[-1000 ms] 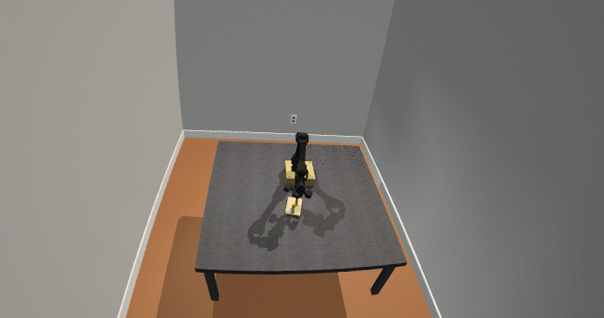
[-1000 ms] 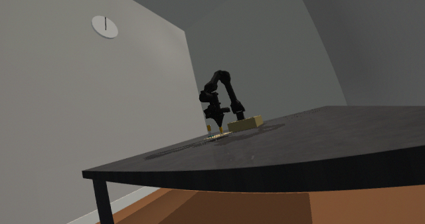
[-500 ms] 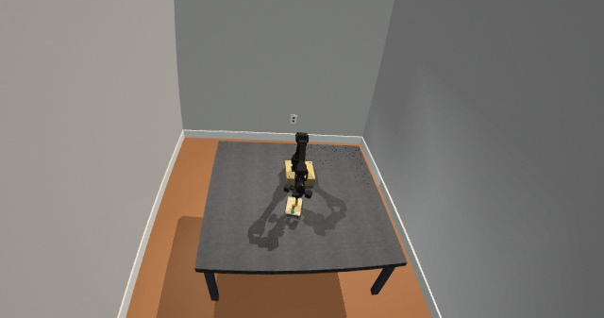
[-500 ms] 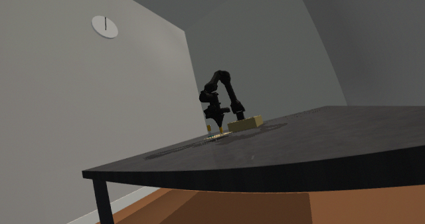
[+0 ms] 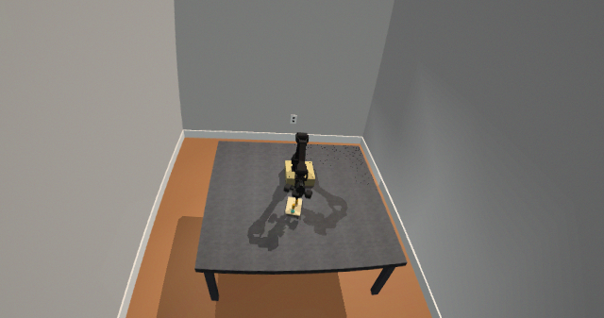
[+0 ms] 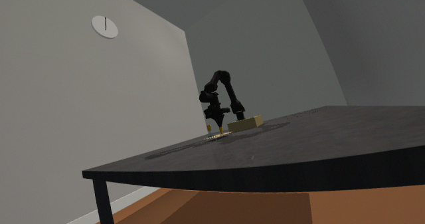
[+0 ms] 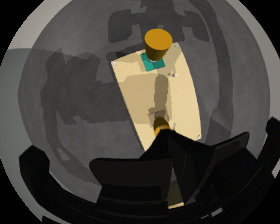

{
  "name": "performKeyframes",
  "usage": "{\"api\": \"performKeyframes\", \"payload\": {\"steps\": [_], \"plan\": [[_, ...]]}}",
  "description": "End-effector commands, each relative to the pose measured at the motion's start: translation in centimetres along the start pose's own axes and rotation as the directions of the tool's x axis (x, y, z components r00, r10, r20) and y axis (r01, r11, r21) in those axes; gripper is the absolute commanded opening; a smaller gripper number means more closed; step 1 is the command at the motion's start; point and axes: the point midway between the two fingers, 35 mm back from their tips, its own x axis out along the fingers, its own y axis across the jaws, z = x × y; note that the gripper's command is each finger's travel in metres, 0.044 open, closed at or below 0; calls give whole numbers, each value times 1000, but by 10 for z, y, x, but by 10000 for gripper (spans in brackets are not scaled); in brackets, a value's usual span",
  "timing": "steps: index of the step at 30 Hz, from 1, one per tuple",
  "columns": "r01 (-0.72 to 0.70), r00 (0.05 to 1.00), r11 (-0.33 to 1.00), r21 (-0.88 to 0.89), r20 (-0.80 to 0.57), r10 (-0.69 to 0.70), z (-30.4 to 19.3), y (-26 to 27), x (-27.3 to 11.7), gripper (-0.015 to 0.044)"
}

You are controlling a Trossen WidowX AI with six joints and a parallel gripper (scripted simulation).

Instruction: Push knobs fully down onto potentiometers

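Note:
The cream circuit board [image 5: 289, 205] [image 7: 188, 107] stands on short legs; it shows edge-on in the exterior view. The far orange knob [image 6: 208, 127] [image 7: 158, 43] stands above its teal potentiometer [image 5: 293, 210] [image 7: 148, 63], with a pale gap under it in the exterior view. The near orange knob [image 6: 221, 130] [image 7: 158, 130] is partly hidden by the fingers in the wrist view; its seating on its potentiometer cannot be made out. My gripper [image 6: 220, 126] [image 7: 164, 132] is shut with nothing between the fingers. It points down, its tips at the top of the near knob.
The arm's yellow base block [image 5: 309, 181] [image 6: 246, 124] stands on the dark table [image 5: 245, 176] [image 6: 282, 144] just behind the board. Small pins [image 7: 175, 75] stick up from the board near its right edge in the wrist view. The arm's shadows fall across board and table.

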Motion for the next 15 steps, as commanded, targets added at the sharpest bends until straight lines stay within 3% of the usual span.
{"api": "performKeyframes", "payload": {"steps": [1, 15], "plan": [[-5, 1000, 1000, -2, -1, 5, 1, 1, 3, 0], [-5, 1000, 1000, -2, -1, 5, 1, 1, -1, 0]]}}
